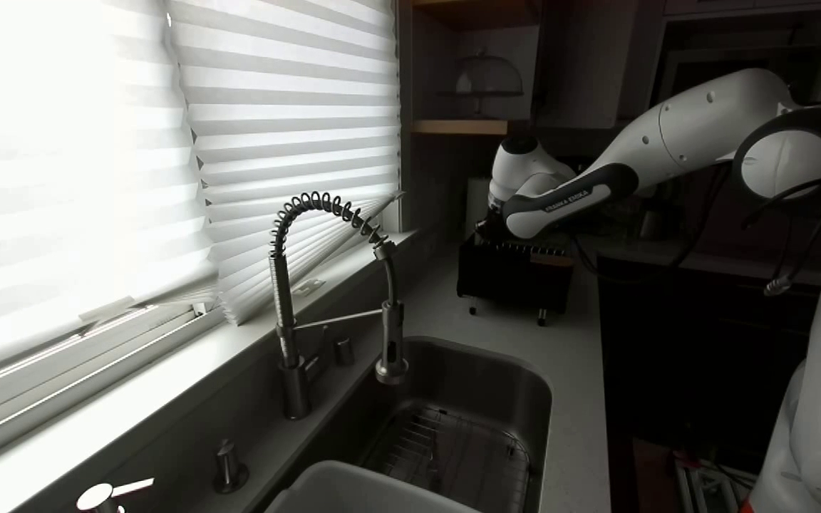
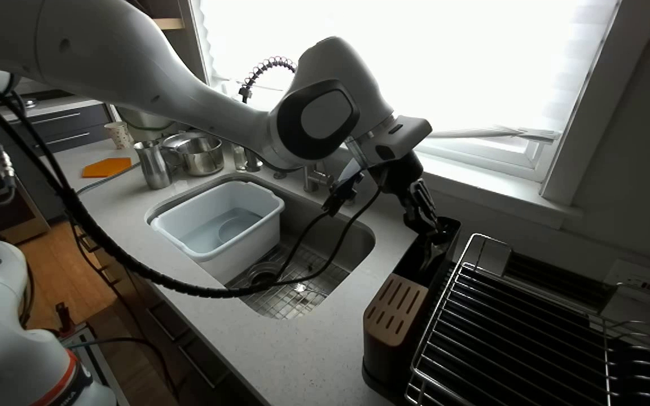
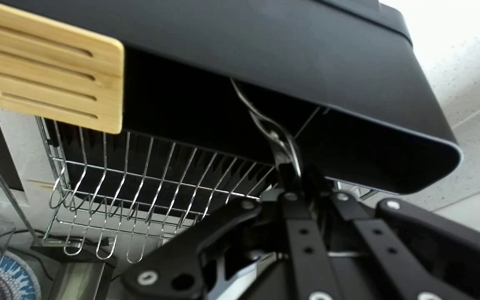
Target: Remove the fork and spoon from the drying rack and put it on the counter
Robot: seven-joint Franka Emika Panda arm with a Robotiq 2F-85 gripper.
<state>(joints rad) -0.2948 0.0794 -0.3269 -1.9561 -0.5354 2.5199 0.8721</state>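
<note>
The drying rack is a black box in an exterior view (image 1: pixel 514 274). In an exterior view, its wire shelf (image 2: pixel 494 324) and its tall black cutlery holder (image 2: pixel 388 352) with a slotted wooden lid (image 2: pixel 395 309) show. In the wrist view, the holder (image 3: pixel 265 50) opens around silver cutlery (image 3: pixel 279 139); two thin metal pieces show, but which is fork or spoon I cannot tell. My gripper (image 3: pixel 300 181) is shut on the cutlery, above the holder's open part; the lower ends are hidden inside. The gripper also shows in an exterior view (image 2: pixel 433 234). The counter (image 2: pixel 325 344) is pale grey.
A steel sink (image 2: pixel 359 245) with a white water tub (image 2: pixel 271 225) lies beside the rack. The coiled faucet (image 1: pixel 279 285) stands by the window. Steel pots (image 2: pixel 203 155) and an orange mat (image 2: pixel 109 167) are beyond the sink. The wall and window sill (image 2: pixel 494 183) are close behind the gripper.
</note>
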